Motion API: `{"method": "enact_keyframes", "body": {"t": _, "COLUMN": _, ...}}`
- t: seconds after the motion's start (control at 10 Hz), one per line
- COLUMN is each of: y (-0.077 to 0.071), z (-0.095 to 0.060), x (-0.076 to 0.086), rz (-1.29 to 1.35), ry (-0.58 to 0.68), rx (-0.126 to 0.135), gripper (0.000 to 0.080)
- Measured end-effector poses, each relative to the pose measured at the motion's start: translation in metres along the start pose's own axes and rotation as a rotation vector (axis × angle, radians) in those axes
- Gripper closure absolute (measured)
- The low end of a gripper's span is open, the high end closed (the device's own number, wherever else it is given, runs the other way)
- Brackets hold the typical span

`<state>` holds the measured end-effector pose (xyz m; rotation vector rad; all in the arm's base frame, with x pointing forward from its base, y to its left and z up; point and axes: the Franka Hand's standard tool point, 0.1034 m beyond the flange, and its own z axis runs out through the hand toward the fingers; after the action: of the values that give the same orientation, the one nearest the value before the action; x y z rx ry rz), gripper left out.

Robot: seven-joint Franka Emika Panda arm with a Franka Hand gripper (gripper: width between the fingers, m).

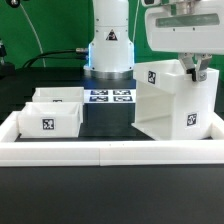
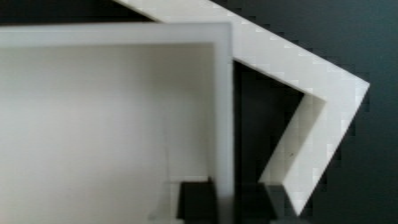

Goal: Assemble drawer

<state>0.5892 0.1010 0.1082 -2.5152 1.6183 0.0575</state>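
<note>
The end effector (image 1: 192, 72) is clamped on the top edge of the box housing (image 1: 170, 108), at the tabletop (image 1: 108, 122) corner on the exterior view's right; two trays (image 1: 55, 115) sit apart

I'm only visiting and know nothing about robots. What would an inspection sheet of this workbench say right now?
Surface: black table, edged by a low white wall.
Job's things: box housing upright at the exterior view's right; front tray and rear tray outside it, at the left.
Clutter: nothing seen; only the marker board.
Grippers: gripper clamped on the housing's top edge.
Cables: a thin cable behind the table.
Surroundings: robot base, bright green background.
</note>
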Motion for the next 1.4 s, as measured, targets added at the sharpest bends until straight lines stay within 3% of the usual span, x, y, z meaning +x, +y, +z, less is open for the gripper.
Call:
{"method": "enact_keyframes", "body": {"t": 0.3, "y": 0.004, "z": -0.002, "x": 0.008, "rz": 0.302, "ry": -0.016, "rx": 0.004, "gripper": 0.0759}}
{"method": "enact_keyframes", "body": {"t": 0.7, "y": 0.002, "z": -0.002, "x": 0.005, "rz": 0.523, "ry": -0.038, "rx": 0.013, "gripper": 0.0758}}
{"method": "enact_keyframes", "body": {"t": 1.0, "y": -0.002, "z": -0.001, "x": 0.006, "rz": 0.420, "ry": -0.038, "rx": 0.017, "gripper": 0.0758}}
{"method": "enact_keyframes", "body": {"t": 1.4, "y": -0.025, "z": 0.001, "x": 0.018, "rz": 0.423, "ry": -0.035, "rx": 0.044, "gripper": 0.0759}}
